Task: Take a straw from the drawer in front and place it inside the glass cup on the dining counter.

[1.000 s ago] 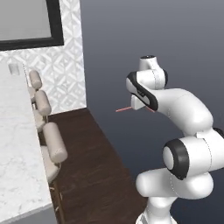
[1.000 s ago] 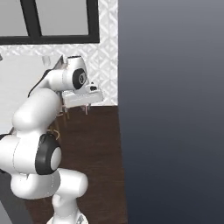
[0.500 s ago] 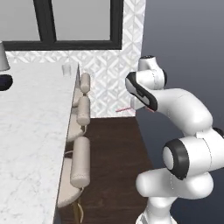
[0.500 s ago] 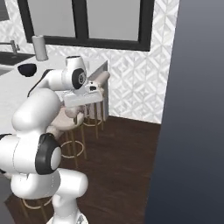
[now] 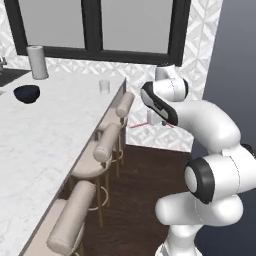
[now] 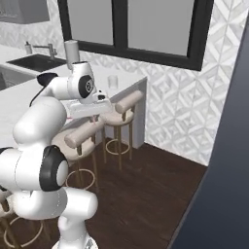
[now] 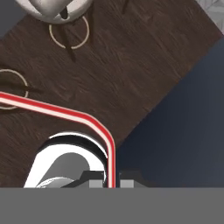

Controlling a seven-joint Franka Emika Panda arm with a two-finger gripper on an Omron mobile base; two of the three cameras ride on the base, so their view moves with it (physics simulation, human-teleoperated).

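My gripper (image 5: 159, 122) hangs in the air over the dark floor, to the right of the bar stools, shut on the straw (image 5: 141, 124). Seen from the hand, the straw (image 7: 94, 122) is a red and white stick that rises from between the finger tips (image 7: 97, 180) and bends off to the left. The glass cup (image 5: 104, 86) stands upright near the far corner of the dining counter (image 5: 35, 135), well to the left of the gripper and a little beyond it. From the right side the glass cup (image 6: 113, 81) sits just past the arm. The drawer is out of view.
A tall white paper towel roll (image 5: 37, 62) and a dark blue bowl (image 5: 26, 93) stand on the counter's far left. Padded beige stools (image 5: 107, 145) line its edge. A sink (image 6: 29, 61) lies beyond. Empty dark background fills the right side.
The whole picture has swung: the base has turned, so the counter, cup and windows now fill the left. The arm keeps its pose with the straw still held.
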